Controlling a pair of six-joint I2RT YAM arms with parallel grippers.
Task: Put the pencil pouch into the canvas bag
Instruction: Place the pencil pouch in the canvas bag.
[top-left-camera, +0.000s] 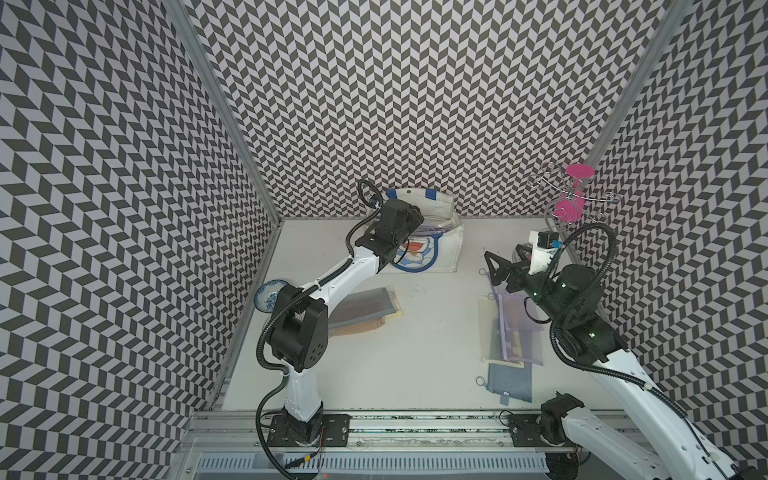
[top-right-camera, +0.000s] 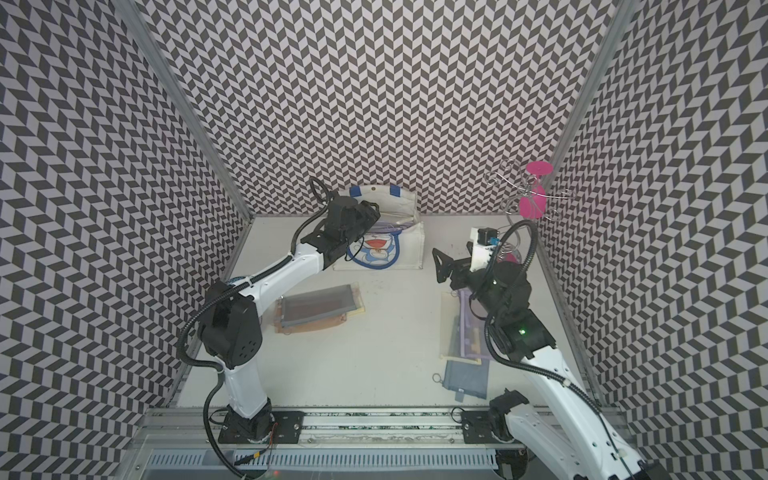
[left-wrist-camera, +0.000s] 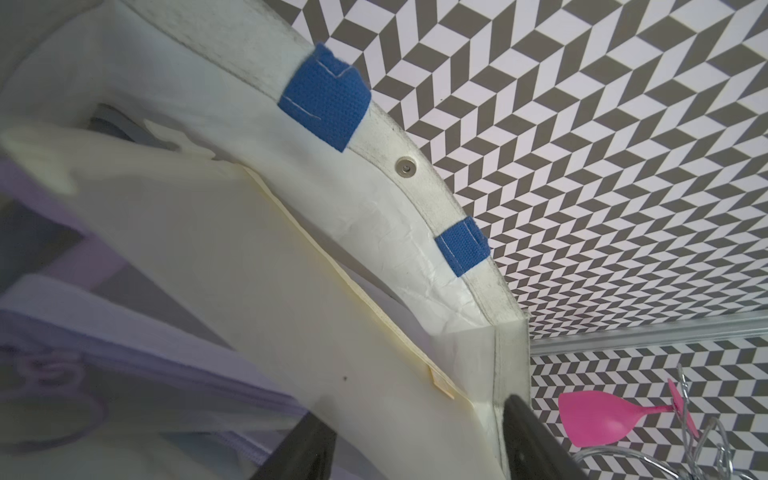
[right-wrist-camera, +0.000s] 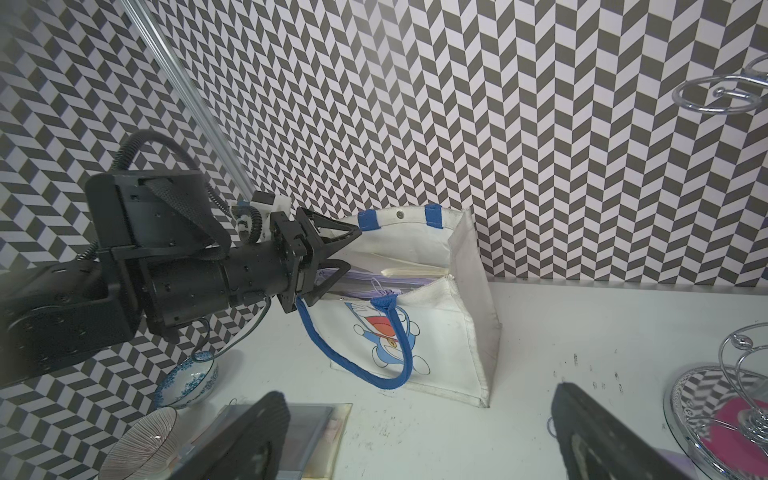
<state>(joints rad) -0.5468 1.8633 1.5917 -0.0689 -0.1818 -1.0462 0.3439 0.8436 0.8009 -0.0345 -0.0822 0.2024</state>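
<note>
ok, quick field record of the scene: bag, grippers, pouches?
bag: canvas bag upright at the back wall, mouth open
in bag: cream pouch and purple pouch
left gripper: at bag mouth, jaws apart
right gripper: open, over the table, holding nothing
on table: pouch stack by left arm, pouch pile beside right arm

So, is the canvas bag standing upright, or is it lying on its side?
Upright. In the right wrist view the canvas bag stands on its base with its mouth open upward, and lilac and cream pouches show inside.
</note>
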